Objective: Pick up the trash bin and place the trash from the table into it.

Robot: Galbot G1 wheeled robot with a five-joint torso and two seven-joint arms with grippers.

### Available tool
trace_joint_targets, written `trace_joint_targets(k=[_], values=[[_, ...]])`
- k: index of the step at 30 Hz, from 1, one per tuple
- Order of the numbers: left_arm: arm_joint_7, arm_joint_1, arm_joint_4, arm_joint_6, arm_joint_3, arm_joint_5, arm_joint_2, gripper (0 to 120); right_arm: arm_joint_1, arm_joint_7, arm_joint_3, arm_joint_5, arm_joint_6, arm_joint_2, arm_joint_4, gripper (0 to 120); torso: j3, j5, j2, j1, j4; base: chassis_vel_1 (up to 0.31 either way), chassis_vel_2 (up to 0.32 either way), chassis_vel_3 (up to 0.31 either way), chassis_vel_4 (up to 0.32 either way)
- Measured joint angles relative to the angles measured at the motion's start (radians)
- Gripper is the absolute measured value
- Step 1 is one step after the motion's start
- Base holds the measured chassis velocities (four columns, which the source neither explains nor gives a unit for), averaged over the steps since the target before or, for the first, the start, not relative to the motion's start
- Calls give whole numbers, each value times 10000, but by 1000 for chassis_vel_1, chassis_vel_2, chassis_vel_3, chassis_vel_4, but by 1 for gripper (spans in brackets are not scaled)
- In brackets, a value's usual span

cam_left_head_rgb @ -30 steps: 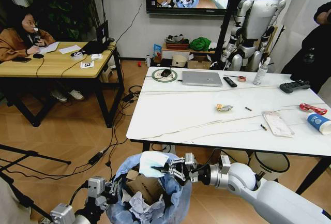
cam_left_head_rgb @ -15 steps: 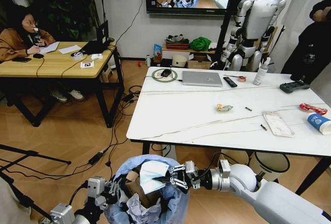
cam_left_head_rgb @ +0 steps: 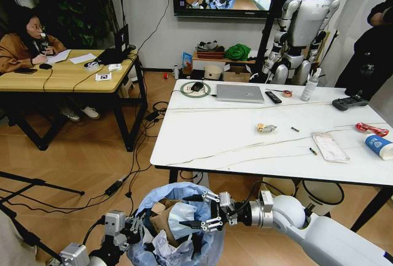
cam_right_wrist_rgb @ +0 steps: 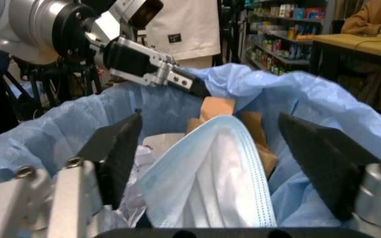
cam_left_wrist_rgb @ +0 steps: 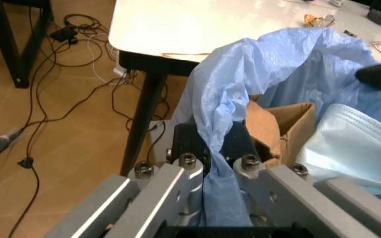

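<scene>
Closest to the robot, the left gripper is clamped onto the rim of the trash bin, pinching a fold of its crinkly light-blue bag between its jaws; the left wrist view shows the plastic running right through them. The bin hangs low in front of the robot, just off the near edge of the table. No readable labels or writing on any of it.

The right gripper reaches in sideways from the right, arm roughly level, hovering over the bin's mouth with its jaws spread wide and holding nothing. Right below them a pale blue face mask lies on top of the pile, resting against a brown cardboard box and some crumpled white tissue.

Farther out on the marble top there's a small snack wrapper, a clear plastic bag, a red wrapper and a blue-white paper cup, well apart from the bin. Beyond those sits a closed laptop.
</scene>
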Motion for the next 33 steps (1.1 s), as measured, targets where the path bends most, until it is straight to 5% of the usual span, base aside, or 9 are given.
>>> trace_joint_targets(k=[6,15,33], values=[[0,58,20,0,30,28,0,0,90,295,-1,46,-96,-170,339,99,0,0,0,0,1,0,0,0,0],[1,63,64,0,29,73,1,0,-112,429,240,282,-90,-409,813,100,0,0,0,0,1,0,0,0,0],[19,90,104,-18,8,104,40,0,-1032,1345,2797,1271,-127,-316,2088,100,0,0,0,-2,0,0,0,0,0]])
